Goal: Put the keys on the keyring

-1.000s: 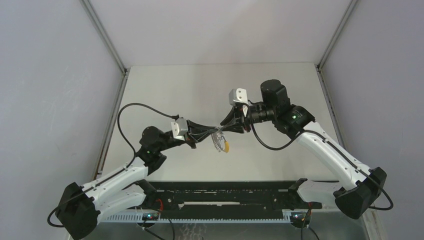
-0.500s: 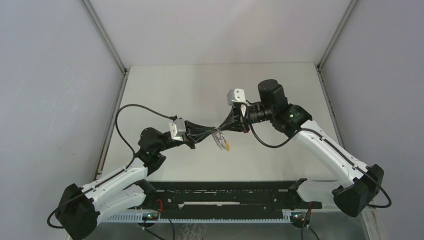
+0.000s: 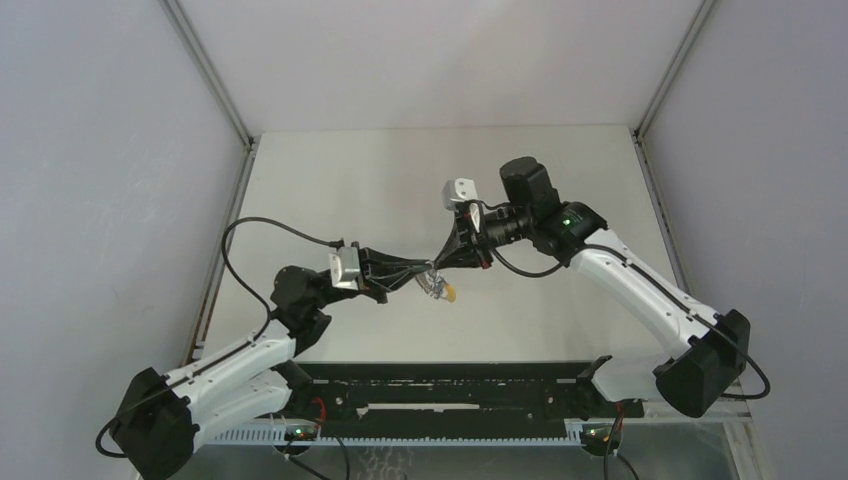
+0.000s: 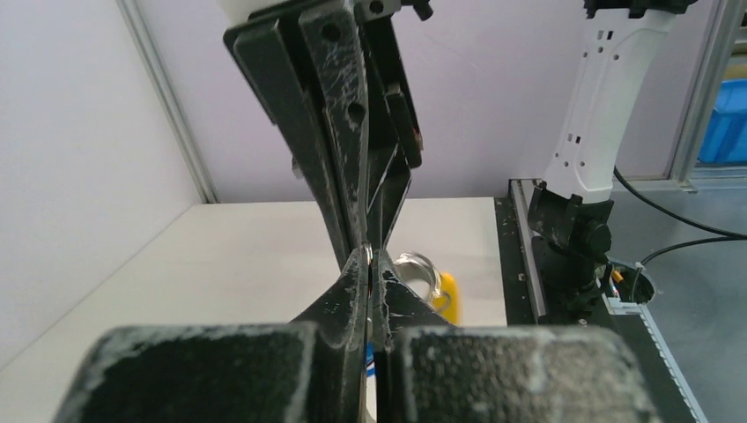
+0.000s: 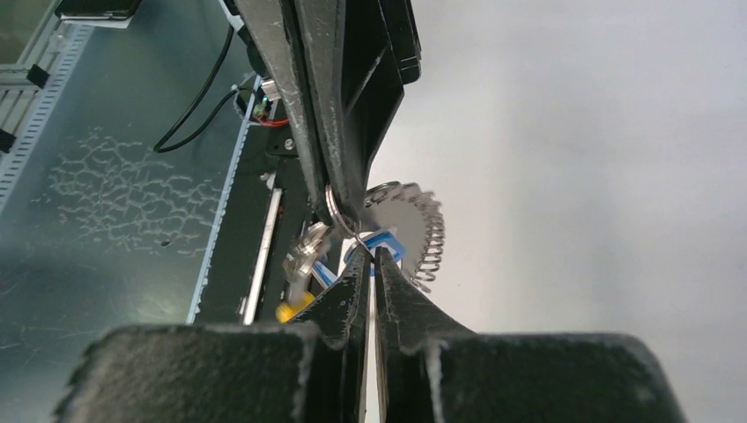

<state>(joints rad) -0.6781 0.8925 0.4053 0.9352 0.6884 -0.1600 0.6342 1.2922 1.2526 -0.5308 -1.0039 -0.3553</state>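
Observation:
Above the middle of the table, my left gripper [image 3: 430, 279] and right gripper [image 3: 441, 268] meet tip to tip. The left gripper [image 4: 370, 257] is shut on the silver wire of the keyring [image 4: 421, 267]. The ring's jagged coil [image 5: 421, 225] and its yellow section [image 5: 289, 310] hang beside the tips. The right gripper [image 5: 370, 253] is shut, its tips on the silver wire of the ring. In the right wrist view, a silver blade [image 5: 308, 251] dangles lower left. In the top view the keyring [image 3: 447, 291] is a small blur with a yellow end.
The white table [image 3: 400, 180] is walled left, right and behind, with metal posts at the far corners. A black rail [image 3: 450, 385] runs along the near edge between the arm bases. The left arm's cable [image 3: 270, 225] loops over the table's left side.
The right gripper's jaws closed at the ring. Both arms shifted a little to the left, carrying the keyring with them. The left gripper stayed shut.

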